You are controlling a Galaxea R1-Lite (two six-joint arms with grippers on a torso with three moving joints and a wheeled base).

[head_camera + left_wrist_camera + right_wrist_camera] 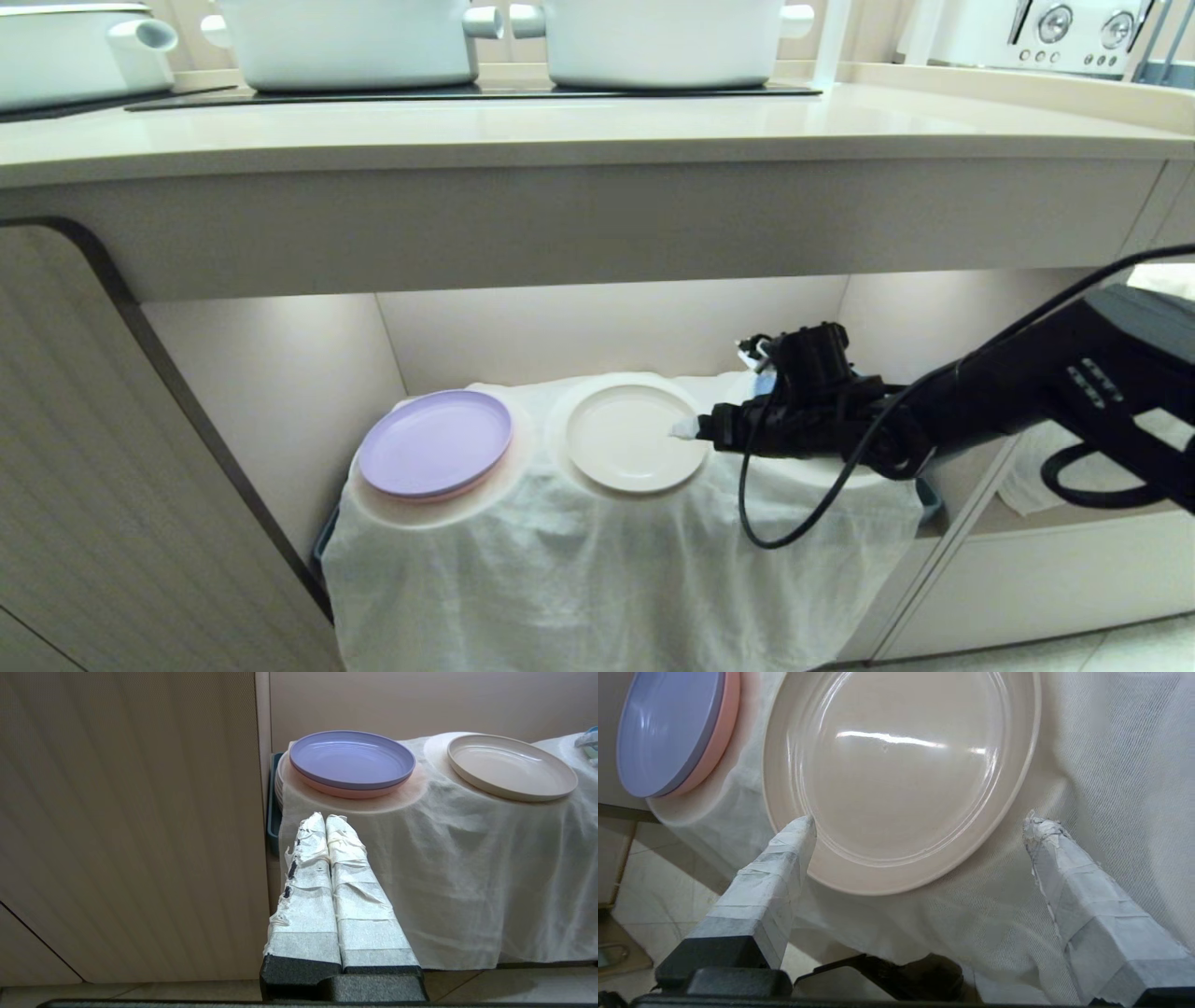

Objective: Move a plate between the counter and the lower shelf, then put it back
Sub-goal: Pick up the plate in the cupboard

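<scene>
The round cream plate is seated flat on the middle hump of the white cloth in the lower shelf, beside a lilac plate. The right gripper is spread wide at its near rim, nothing pinched. The left gripper is pressed together, well apart.

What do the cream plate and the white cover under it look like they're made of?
The plate looks like glossy plastic or melamine, possibly glazed ceramic: smooth, with sharp light streaks across its centre. The cloth looks like thin matte woven fabric: fine weave, soft folds, and the humps show faintly through it.
</scene>
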